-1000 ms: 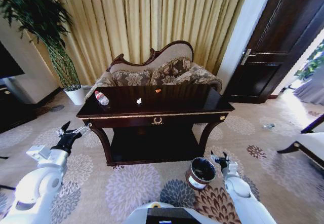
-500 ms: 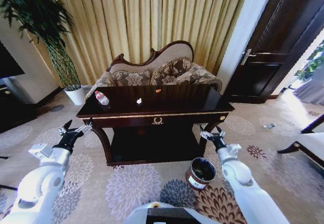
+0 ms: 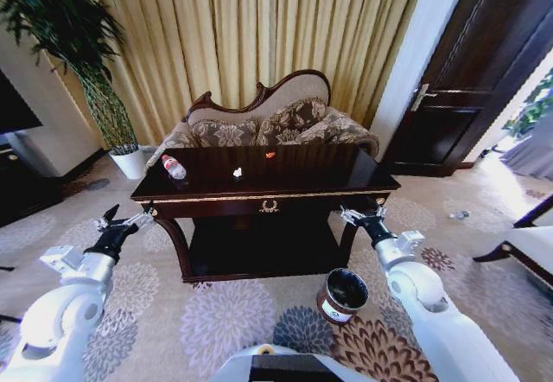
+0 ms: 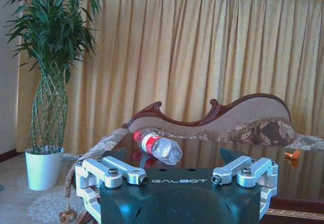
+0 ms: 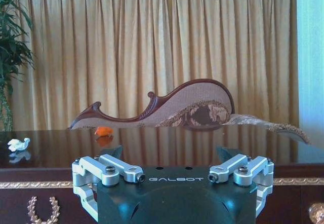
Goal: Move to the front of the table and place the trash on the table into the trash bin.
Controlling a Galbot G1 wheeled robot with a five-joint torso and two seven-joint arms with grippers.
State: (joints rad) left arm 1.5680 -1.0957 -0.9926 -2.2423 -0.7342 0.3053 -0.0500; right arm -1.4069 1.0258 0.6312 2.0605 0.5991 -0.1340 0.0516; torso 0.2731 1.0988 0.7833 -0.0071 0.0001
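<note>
The dark wooden table (image 3: 302,183) stands straight ahead in the head view. On its top lie a clear bottle (image 3: 174,168) with a red label at the left end, a white scrap (image 3: 237,173) near the middle and a tiny orange scrap (image 3: 270,154) farther back. The brown trash bin (image 3: 343,295) sits on the carpet below the table's front right corner. My left gripper (image 3: 121,225) hovers open off the table's left front corner, facing the bottle (image 4: 158,146). My right gripper (image 3: 363,218) is open by the right front leg, level with the tabletop, facing the white scrap (image 5: 18,144) and the orange scrap (image 5: 103,131).
A carved floral sofa (image 3: 268,123) stands right behind the table, with gold curtains beyond. A white plant pot (image 3: 130,162) is at the back left, a dark door (image 3: 467,79) at the right, and a chair (image 3: 527,244) at the far right. Open carpet lies in front.
My right arm has risen from beside the trash bin up and forward to the table's right front corner. The left gripper has barely shifted.
</note>
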